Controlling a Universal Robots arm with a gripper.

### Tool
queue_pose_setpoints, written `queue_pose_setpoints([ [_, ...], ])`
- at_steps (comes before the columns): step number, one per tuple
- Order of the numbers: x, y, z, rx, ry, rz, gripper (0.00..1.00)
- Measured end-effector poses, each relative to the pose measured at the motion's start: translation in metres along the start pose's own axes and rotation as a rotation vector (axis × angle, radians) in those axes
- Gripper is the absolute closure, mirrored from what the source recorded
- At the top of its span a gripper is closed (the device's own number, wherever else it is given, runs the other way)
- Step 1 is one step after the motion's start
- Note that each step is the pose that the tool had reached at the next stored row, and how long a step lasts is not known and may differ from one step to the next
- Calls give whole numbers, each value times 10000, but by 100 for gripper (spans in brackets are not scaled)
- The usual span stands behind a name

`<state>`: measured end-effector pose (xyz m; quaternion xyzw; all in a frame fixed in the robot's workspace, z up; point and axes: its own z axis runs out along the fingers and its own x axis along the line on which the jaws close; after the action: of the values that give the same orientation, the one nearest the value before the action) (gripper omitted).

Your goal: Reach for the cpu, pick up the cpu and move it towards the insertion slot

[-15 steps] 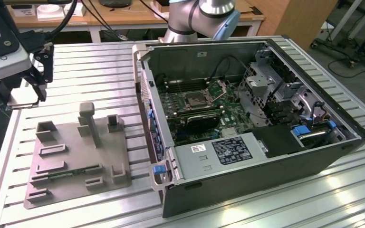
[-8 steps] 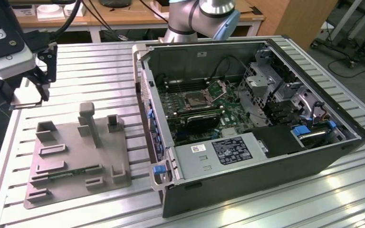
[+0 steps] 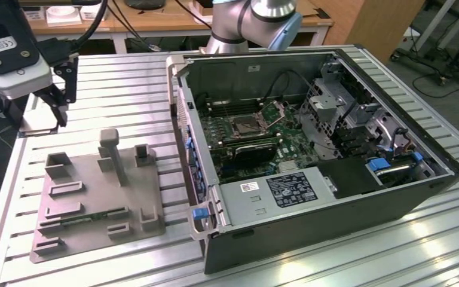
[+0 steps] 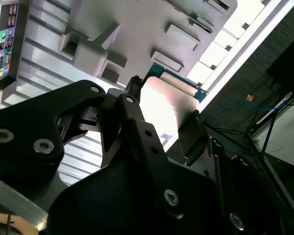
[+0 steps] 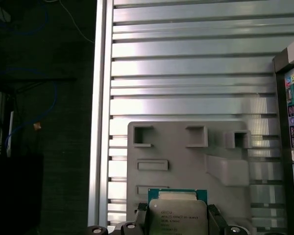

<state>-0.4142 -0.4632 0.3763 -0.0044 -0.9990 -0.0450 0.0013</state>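
Cpu (image 5: 177, 215) sits gripped between the two dark fingers (image 5: 139, 219) of the gripper (image 5: 177, 224) in the first wrist view, its pale metal top facing the camera and a green edge showing along one side; the second wrist view shows the same chip (image 4: 164, 103) edge-on to the light, with the gripper (image 4: 164, 120) clenched on opposite sides of it. In the exterior view the gripper (image 3: 60, 104) hangs above the slatted metal table (image 3: 118, 78) at the exterior view's left, near the far end of the grey plastic fixture (image 3: 94, 197); the cpu is thus off the fixture and in the air. The fixture (image 5: 186, 161) lies on the table behind the chip in both wrist views, and a narrow green memory stick (image 3: 94, 216) rests in it. The insertion slot (image 3: 245, 125), dark-centred with its metal plate tilted up, lies inside the open computer case (image 3: 317, 206), well apart from the gripper.
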Motion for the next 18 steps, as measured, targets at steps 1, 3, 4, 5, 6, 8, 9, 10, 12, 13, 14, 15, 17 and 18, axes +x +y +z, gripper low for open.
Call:
queue_pose_setpoints([
  [1,-8,0,0,0,0,0,46],
  [3,-27,0,0,0,0,0,46],
  [4,-37,0,0,0,0,0,46],
  [5,-45,0,0,0,0,0,46],
  [6,-55,0,0,0,-1,0,46],
  [8,-73,1,0,0,0,0,46],
  [9,-82,1,0,0,0,0,46],
  [10,-91,1,0,0,0,0,46],
  [12,-108,1,0,0,0,0,46],
  [13,-117,1,0,0,0,0,46],
  [14,-126,1,-1,0,0,0,46],
  [15,-135,1,0,0,0,0,46],
  [17,-154,1,0,0,0,0,46],
  [18,-163,1,0,0,0,0,46],
])
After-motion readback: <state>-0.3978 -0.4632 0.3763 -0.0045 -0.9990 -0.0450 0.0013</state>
